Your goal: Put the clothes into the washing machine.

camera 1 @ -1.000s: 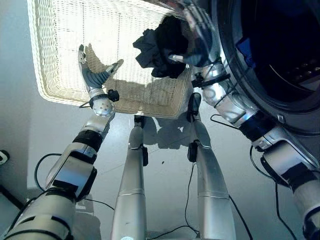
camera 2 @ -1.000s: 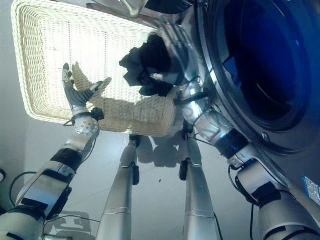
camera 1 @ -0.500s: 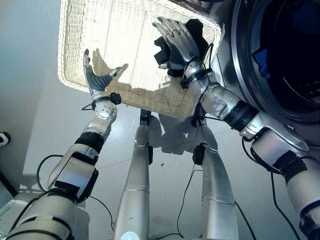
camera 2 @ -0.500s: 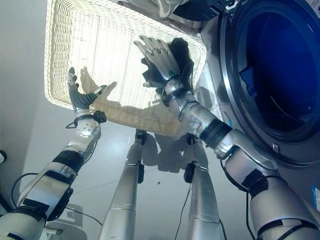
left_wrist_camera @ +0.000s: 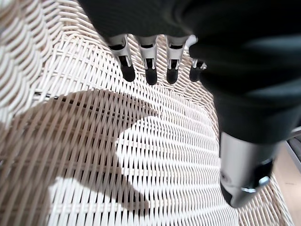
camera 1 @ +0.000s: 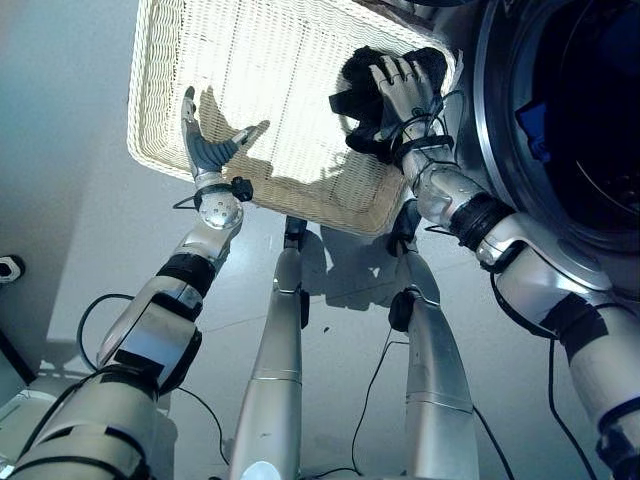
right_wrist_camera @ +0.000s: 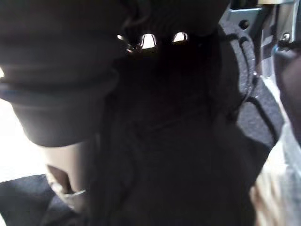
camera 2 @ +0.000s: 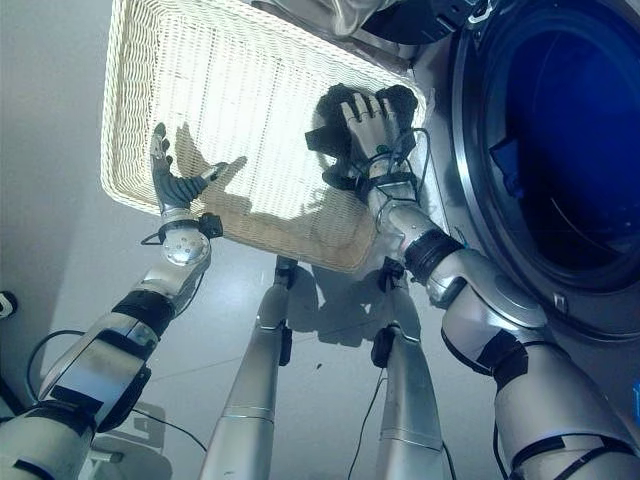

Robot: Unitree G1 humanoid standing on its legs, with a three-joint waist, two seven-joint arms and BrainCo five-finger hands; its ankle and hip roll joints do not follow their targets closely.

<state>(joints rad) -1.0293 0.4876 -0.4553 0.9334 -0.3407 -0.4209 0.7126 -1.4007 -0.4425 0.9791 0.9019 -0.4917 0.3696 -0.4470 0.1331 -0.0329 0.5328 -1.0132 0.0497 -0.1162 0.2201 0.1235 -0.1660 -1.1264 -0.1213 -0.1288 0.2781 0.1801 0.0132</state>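
my right robot hand (camera 1: 400, 95) lies open over the black garment (camera 1: 365, 85) in the wicker basket (camera 1: 200, 165), left robot hand (camera 1: 205, 150) spread idle; next i lift it toward the washer drum (camera 1: 590, 120).

Both head eyes look steeply down, sharing the wicker basket (camera 1: 160, 130) and washing machine drum (camera 2: 560, 150) from slightly offset spots. Left wrist camera hangs close over the basket weave; right wrist camera sits tight against dark clothes (right_wrist_camera: 178, 141).
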